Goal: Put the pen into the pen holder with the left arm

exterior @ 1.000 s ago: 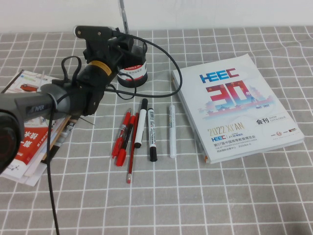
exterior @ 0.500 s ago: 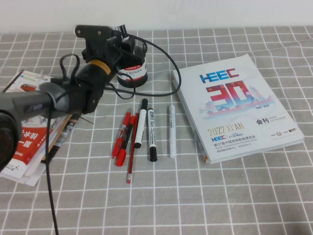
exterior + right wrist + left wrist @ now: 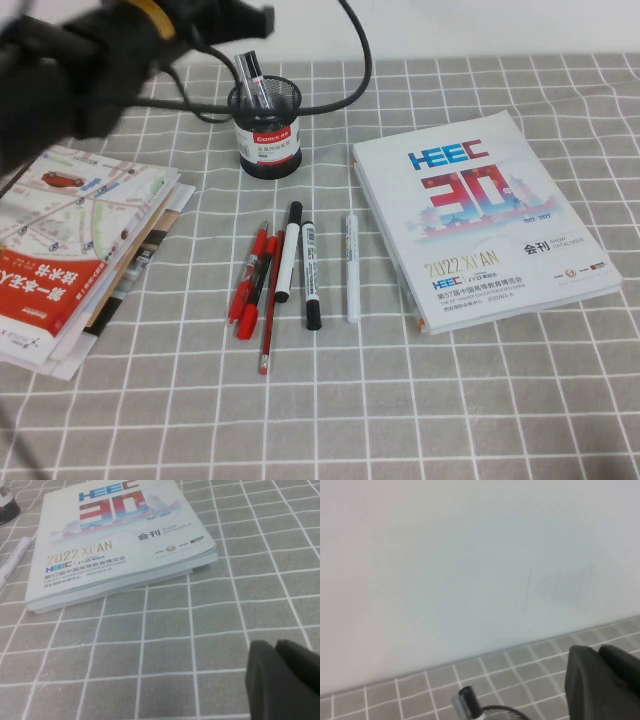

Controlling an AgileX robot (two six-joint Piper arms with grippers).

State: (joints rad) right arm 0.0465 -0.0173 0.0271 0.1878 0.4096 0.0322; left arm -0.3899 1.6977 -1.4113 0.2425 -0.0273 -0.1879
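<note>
The pen (image 3: 249, 75), slim and clear grey with a dark tip, stands tilted inside the black mesh pen holder (image 3: 267, 135) with its red-and-white label at the table's back. Its tip (image 3: 468, 703) and the holder's rim (image 3: 496, 713) show in the left wrist view. My left arm (image 3: 90, 50) is raised at the back left, blurred. My left gripper (image 3: 597, 651) is above and beside the holder, shut and empty, apart from the pen. My right gripper (image 3: 276, 645) is shut and empty, low over the checked cloth near the catalogue; it is out of the high view.
Two red pens (image 3: 255, 285), two white markers with black caps (image 3: 300, 262) and a white pen (image 3: 352, 265) lie in front of the holder. An HEEC catalogue (image 3: 485, 215) lies at right, also in the right wrist view (image 3: 120, 535). A stack of leaflets (image 3: 75, 245) lies at left.
My left arm has lifted up and back to the left, away from the holder. The pen, held above the holder before, now stands in it, free of the gripper.
</note>
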